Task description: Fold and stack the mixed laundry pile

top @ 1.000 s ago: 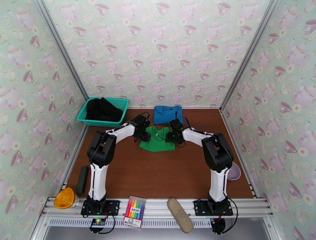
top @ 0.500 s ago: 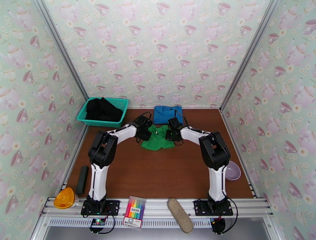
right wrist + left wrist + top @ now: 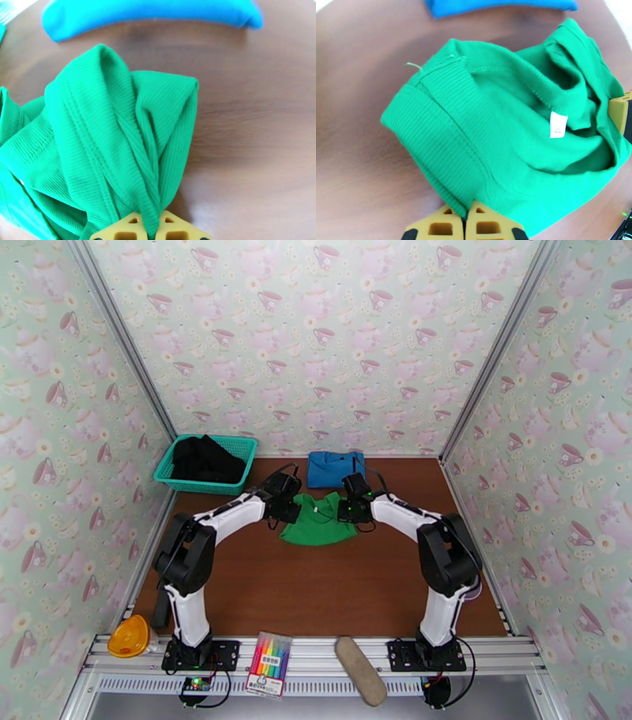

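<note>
The green garment (image 3: 318, 520) lies on the brown table, bunched at its far edge. My left gripper (image 3: 291, 508) is shut on the green garment's (image 3: 505, 130) left shoulder, cloth pinched between the yellow fingertips (image 3: 446, 225). At the other shoulder my right gripper (image 3: 346, 509) is shut on the green garment (image 3: 106, 150) too. A folded bright blue garment (image 3: 335, 467) rests just behind, near the back wall. The black garment (image 3: 207, 459) sits in the teal basket (image 3: 242, 447) at the back left.
A dark block (image 3: 164, 599) and an orange object (image 3: 130, 636) lie at the near left. A lilac bowl (image 3: 468, 583) sits at the right edge. On the front rail are a pack of coloured markers (image 3: 270, 663) and a grey oval (image 3: 360, 669).
Both grippers have shut on the green garment's far corners. The garment's far edge has gathered and lifted slightly, and both arms have shifted a little.
</note>
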### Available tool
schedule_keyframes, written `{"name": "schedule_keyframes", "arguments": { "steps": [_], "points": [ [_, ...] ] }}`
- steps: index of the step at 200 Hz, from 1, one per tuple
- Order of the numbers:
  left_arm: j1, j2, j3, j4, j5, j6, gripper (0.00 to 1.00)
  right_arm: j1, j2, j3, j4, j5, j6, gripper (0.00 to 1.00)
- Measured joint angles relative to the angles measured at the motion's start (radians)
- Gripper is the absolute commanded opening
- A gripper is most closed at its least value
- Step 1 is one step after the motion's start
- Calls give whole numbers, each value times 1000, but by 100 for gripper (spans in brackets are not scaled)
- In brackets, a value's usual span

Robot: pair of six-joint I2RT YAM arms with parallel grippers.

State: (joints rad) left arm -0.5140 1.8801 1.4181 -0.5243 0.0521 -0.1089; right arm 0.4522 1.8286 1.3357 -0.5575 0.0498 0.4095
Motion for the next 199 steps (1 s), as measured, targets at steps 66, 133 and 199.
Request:
{"name": "schedule_keyframes", "arguments": {
  "steps": [66, 133, 199],
  "points": [
    [-2, 123, 462, -117, -40, 61, 0, -93, 9, 266, -78, 6, -79, 0],
    [64, 618, 1115, -146, -27, 187, 0, -217, 398, 715, -91, -61, -104, 0],
    [88, 865, 1205, 34, -20, 243, 5, -252, 758, 1102, -159, -89, -107, 0]
  ]
}}
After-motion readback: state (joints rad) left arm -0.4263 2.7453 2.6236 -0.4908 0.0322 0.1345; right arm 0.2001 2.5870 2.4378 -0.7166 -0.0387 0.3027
